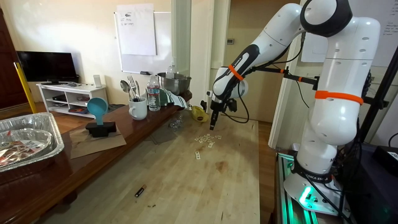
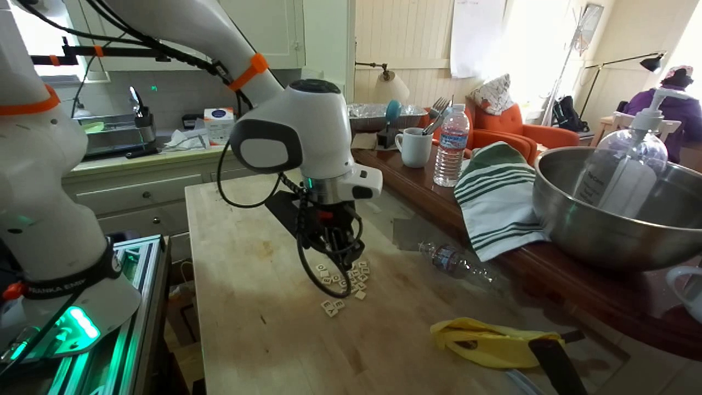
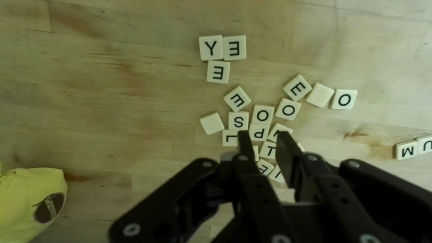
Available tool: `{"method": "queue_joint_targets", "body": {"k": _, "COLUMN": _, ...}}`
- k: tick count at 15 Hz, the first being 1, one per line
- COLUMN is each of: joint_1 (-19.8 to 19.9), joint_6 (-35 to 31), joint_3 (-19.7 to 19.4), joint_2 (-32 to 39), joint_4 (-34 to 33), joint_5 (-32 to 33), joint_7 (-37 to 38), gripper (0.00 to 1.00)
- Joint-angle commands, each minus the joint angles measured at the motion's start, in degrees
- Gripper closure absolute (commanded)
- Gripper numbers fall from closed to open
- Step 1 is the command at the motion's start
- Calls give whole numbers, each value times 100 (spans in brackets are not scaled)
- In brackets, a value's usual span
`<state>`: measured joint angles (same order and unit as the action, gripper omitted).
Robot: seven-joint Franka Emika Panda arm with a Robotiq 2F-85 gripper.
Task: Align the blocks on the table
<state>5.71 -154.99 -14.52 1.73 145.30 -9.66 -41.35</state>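
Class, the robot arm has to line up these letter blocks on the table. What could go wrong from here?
1. The P block and T block lie close together, so gripping one might shove the other askew.
2. In the wrist view the fingers hide part of the L block, so its edges could be misjudged.
3. The short row on the table already looks straight; a stray sweep might break it.

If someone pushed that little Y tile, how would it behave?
The Y tile would probably slide rather than roll, being flat and square. It looks small, so likely light. Pushed toward the E tile on its right in the wrist view, it may nudge that too.
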Motion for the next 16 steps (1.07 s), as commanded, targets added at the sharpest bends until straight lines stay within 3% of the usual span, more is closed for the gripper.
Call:
{"method": "queue_joint_targets", "body": {"k": 1, "joint_1": 242, "joint_6": -325, "joint_3": 345, "joint_2": 580, "joint_4": -253, "joint_5": -435, "joint_7": -389, "gripper": 100}}
{"method": "queue_joint_targets", "body": {"k": 6, "joint_1": 651, "joint_6": -661, "joint_3": 709, "joint_2": 987, "joint_4": -356, "joint_5": -434, "joint_7": -452, "gripper": 100}}
{"method": "queue_joint_targets", "body": {"k": 8, "joint_1": 612, "joint_6": -822, "joint_3": 660, "joint_2": 1117, "joint_4": -384, "joint_5": -591, "joint_7": -652, "gripper": 100}}
{"method": "queue_joint_targets", "body": {"k": 16, "joint_1": 1095, "joint_6": -1064, "joint_3": 1294, "joint_2": 1303, "joint_4": -512, "joint_5": -1742, "joint_7": -1780, "gripper": 100}}
